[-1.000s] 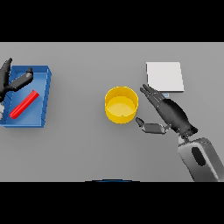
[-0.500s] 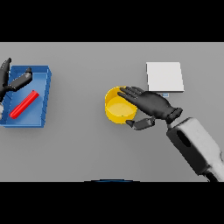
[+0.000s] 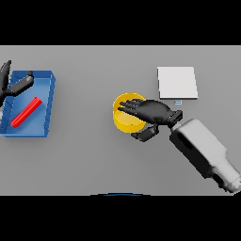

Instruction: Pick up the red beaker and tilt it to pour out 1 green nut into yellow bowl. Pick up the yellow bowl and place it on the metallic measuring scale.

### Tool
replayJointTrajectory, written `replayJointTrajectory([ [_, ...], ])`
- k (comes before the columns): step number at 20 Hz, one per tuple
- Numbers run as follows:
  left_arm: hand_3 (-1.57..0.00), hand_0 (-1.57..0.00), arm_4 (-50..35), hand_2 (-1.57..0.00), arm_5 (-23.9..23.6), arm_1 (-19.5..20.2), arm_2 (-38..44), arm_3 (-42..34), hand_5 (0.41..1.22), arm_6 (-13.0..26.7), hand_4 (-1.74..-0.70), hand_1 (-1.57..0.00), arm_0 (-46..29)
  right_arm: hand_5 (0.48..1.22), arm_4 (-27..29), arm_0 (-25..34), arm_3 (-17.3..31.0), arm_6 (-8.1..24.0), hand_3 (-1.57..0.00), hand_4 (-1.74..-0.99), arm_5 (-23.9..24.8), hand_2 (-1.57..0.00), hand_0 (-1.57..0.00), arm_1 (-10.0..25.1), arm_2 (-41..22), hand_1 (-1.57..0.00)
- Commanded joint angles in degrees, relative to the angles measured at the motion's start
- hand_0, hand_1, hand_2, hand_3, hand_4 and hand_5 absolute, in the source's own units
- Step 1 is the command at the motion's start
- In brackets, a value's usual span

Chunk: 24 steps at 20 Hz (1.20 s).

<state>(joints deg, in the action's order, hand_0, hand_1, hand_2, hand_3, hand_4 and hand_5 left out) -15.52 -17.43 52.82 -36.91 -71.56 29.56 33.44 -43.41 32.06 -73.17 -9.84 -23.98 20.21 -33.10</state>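
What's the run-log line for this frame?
right hand over yellow bowl, not lifted | scale bare | left hand at blue tray

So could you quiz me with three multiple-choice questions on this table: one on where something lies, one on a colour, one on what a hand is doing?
1. Where does the red beaker lie?
A. in the blue tray
B. on the scale
C. inside the bowl

2. What colour is the bowl under the right hand?
A. green
B. yellow
C. white

3. What is the right hand doing?
A. resting flat on the metallic measuring scale
B. reaching over the bowl, fingers across its top and thumb at its near side
C. holding the beaker

Answers:
1 A: the beaker lies slantwise within the tray's walls on the left.
2 B: its rim and inside show yellow.
3 B: the scale sits apart, behind the hand.

The left hand shows at the tray's far left corner.
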Motion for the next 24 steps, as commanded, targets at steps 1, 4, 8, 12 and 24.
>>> replayJointTrajectory([
  [1,0.0,0.0,-0.1,0.0,0.2,0.3,-0.1,-0.6,0.734,-0.1,-0.8,0.0,-0.3,0.678,-0.5,0.7,0.9,0.0,0.0,-1.27,-0.2,0.0,0.0,-0.1,-0.5,0.0],
  [4,0.0,0.0,0.1,0.0,-0.5,0.5,-0.1,-0.8,0.735,-0.1,-0.8,0.0,-0.7,0.671,-1.1,1.8,3.2,0.4,0.0,-1.295,-1.1,0.0,0.0,-1.3,-1.7,0.0],
  [8,0.0,0.0,0.1,0.0,-0.3,0.6,0.0,-0.6,0.735,-0.7,-0.8,0.0,-0.8,0.69,-2.1,3.4,4.6,0.2,0.0,-1.307,-2.8,0.0,0.0,-0.8,-2.9,0.0],
  [12,0.0,0.0,0.3,0.0,-0.2,-0.3,-0.1,0.7,0.727,-0.9,-0.79,0.0,-0.2,0.756,-2.9,4.1,6.1,1.4,-0.05,-1.321,-3.1,-0.03,0.0,-1.6,-3.7,-0.01],
  [24,0.0,0.0,-0.2,0.0,-0.7,0.8,0.5,-0.9,0.725,-0.5,-0.8,0.0,-0.9,1.178,-1.3,3.9,3.5,1.6,-1.14,-1.682,-8.5,-1.31,-1.39,0.2,-5.1,-1.38],
])
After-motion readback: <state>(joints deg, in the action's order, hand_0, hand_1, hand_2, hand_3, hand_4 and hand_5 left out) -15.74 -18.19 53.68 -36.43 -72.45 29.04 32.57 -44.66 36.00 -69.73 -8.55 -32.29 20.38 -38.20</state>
